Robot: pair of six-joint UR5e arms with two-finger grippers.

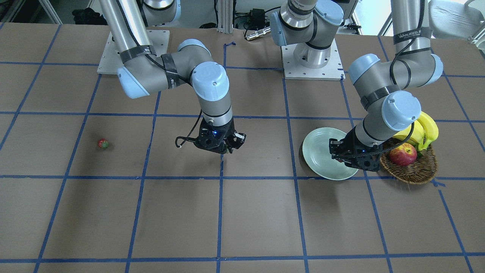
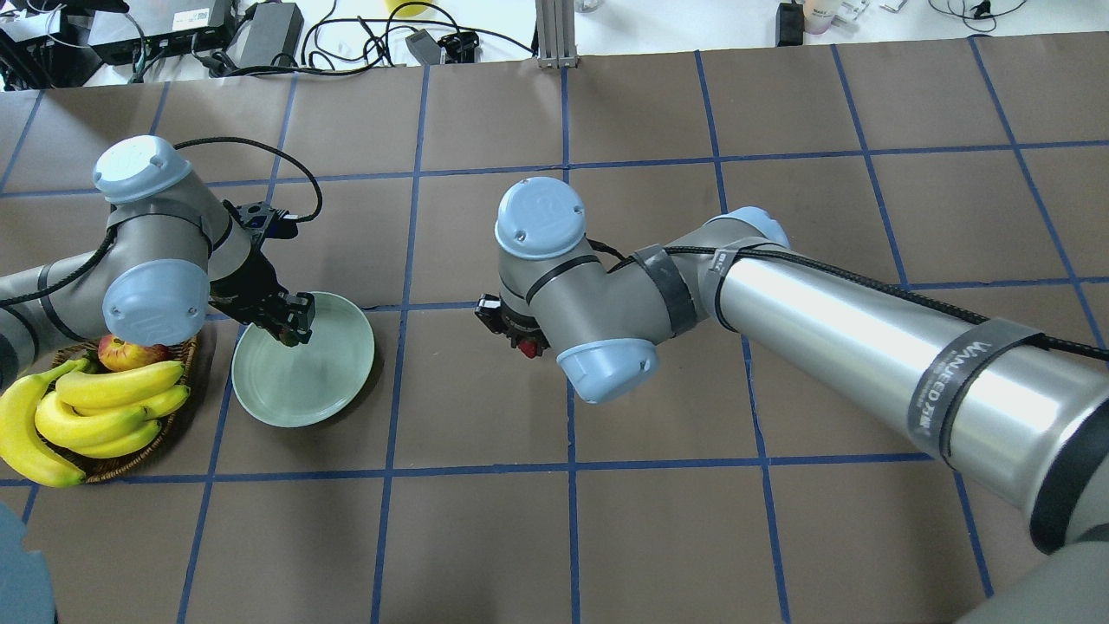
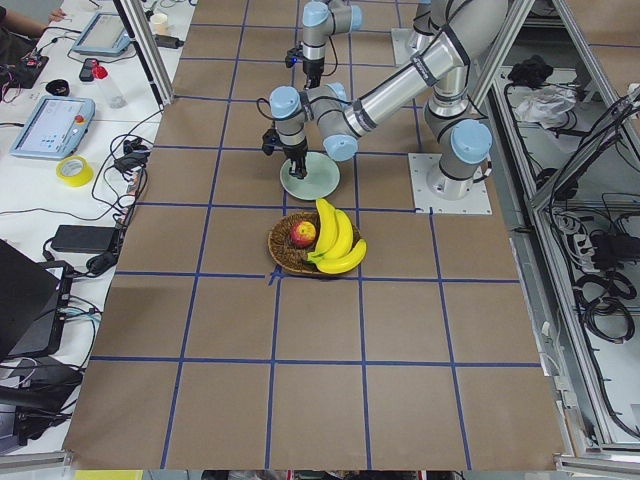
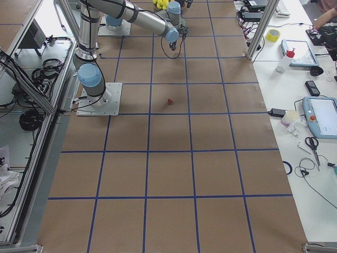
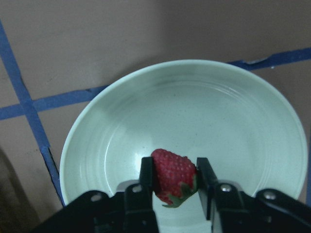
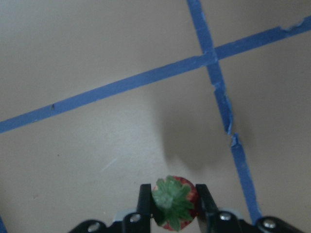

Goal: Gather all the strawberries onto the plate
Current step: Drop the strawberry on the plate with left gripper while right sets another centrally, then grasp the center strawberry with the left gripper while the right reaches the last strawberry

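My left gripper (image 5: 175,182) is shut on a strawberry (image 5: 172,175) and holds it above the mint-green plate (image 5: 233,111), near its edge. In the overhead view this gripper (image 2: 290,322) hangs over the plate's (image 2: 303,381) left rim. My right gripper (image 6: 173,199) is shut on a second strawberry (image 6: 173,201), green top facing the camera, held above the brown table near a blue tape crossing. In the overhead view that berry (image 2: 528,348) peeks out under the right wrist. A third strawberry (image 1: 102,143) lies alone on the table; it also shows in the exterior right view (image 4: 170,101).
A wicker basket (image 2: 130,446) with bananas (image 2: 95,412) and a red-yellow apple (image 2: 130,351) stands just left of the plate. In the front view the basket (image 1: 411,170) is near the plate's (image 1: 318,167) side. Blue tape lines grid the brown table.
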